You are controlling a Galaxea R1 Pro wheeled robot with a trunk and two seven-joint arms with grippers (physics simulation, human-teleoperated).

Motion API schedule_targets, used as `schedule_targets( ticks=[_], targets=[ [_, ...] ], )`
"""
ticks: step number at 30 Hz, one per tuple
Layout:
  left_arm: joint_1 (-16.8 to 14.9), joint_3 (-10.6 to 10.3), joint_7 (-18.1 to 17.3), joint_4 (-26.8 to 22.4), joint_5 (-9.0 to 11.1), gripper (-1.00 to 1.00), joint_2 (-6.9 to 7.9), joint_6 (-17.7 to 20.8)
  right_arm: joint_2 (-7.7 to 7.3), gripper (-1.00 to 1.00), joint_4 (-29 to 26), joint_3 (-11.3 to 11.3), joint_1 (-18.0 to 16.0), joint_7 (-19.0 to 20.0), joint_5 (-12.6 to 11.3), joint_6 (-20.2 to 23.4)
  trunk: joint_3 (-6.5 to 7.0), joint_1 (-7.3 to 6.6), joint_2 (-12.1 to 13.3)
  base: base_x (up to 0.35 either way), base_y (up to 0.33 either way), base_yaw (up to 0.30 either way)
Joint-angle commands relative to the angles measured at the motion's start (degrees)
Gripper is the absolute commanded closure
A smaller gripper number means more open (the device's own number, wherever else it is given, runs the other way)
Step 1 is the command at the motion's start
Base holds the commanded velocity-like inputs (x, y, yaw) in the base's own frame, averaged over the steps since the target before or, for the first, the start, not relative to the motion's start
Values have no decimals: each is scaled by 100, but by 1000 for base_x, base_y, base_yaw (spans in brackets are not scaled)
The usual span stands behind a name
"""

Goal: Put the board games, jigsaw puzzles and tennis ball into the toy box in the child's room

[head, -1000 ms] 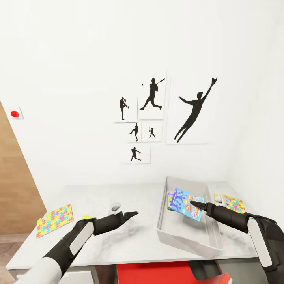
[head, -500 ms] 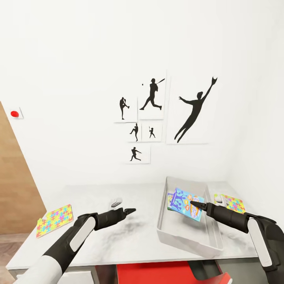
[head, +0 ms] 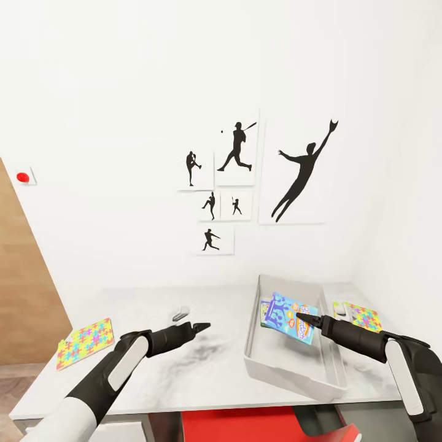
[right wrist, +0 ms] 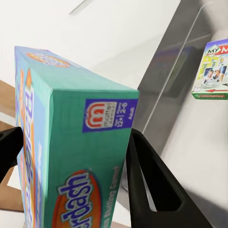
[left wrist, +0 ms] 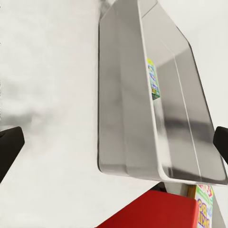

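Head view: nearest me a red block (head: 245,425) shows under the front edge of the light grey table top (head: 202,374). My left claw (head: 200,326) hangs over bare table, fingertips drawn to a narrow point here, though the left wrist view shows its two dark fingers (left wrist: 9,147) well apart at the frame's sides, so it is open and holding nothing. Just right of it lies the shallow light grey toy box (head: 270,374) with sloping walls. My right claw (head: 302,318) is clamped on a blue-green board game box (head: 290,316), tilted above the tray; the right wrist view reads "mattel" and "12+ 2-6" on it (right wrist: 80,156). A green-edged box (right wrist: 213,71) lettered "My M…" lies inside the tray. One multicolour jigsaw puzzle box (head: 85,342) lies near the table's left edge, another (head: 364,317) beyond the tray's right wall beside the white wall. Black baseball-player silhouettes (head: 304,172) hang farthest back.
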Motion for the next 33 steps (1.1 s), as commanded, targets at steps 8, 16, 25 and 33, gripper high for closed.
schedule_targets(
  ticks=[8, 16, 25, 33],
  targets=[
    [-3, 48, 9, -8, 26, -100, 5, 16, 1, 100, 0, -8, -3, 32, 3, 33, -2, 2, -4, 0, 0, 0],
    [-3, 72, 13, -158, 26, -100, 6, 18, -2, 100, 0, -4, -3, 32, 3, 40, -2, 2, -4, 0, 0, 0],
    [-3, 124, 16, -639, 26, -100, 12, 34, -12, 100, 12, -1, -3, 12, 15, 48, -2, 2, -4, 0, 0, 0],
    [-3, 274, 62, -881, 19, -100, 13, 44, -22, 100, 137, 5, -3, -172, 21, 53, -2, 2, -4, 0, 0, 0]
  ],
)
